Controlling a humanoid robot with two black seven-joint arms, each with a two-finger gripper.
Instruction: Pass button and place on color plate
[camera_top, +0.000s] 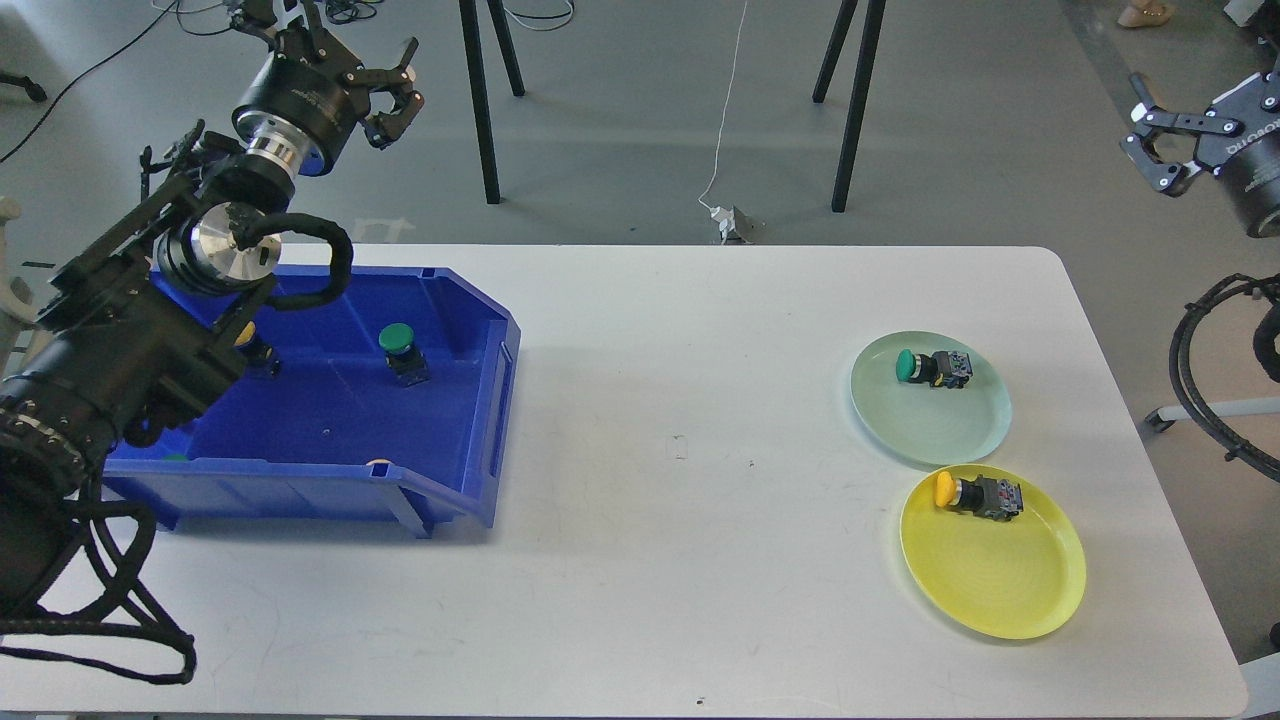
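1. Two buttons already lie on their matching plates: a green-capped one (932, 367) on the green plate (930, 430) and a yellow-capped one (980, 494) on the yellow plate (1000, 580), both at the right of the counter (680, 500).
2. One green button (402, 352) stands upright in the blue bin (480, 440) at the left, cap upward; a yellow cap (243, 335) shows behind the left arm, mostly hidden.
3. Left gripper (393, 95) hangs above and behind the bin, its jaws spread wide and holding nothing.
4. Right gripper (1150, 145) hovers off the counter's right edge, jaws likewise parted and empty.
5. Handling, as I judge it: each button looks small, rigid and light, a smooth domed plastic cap over a blocky dark body. The dome would likely slip between the jaws; the flat-sided body below it offers better purchase.
6. Grasping low on the body should leave the cap free for the other jaws at handover.
7. Bin walls crowd the approach, so coming straight down seems safest.
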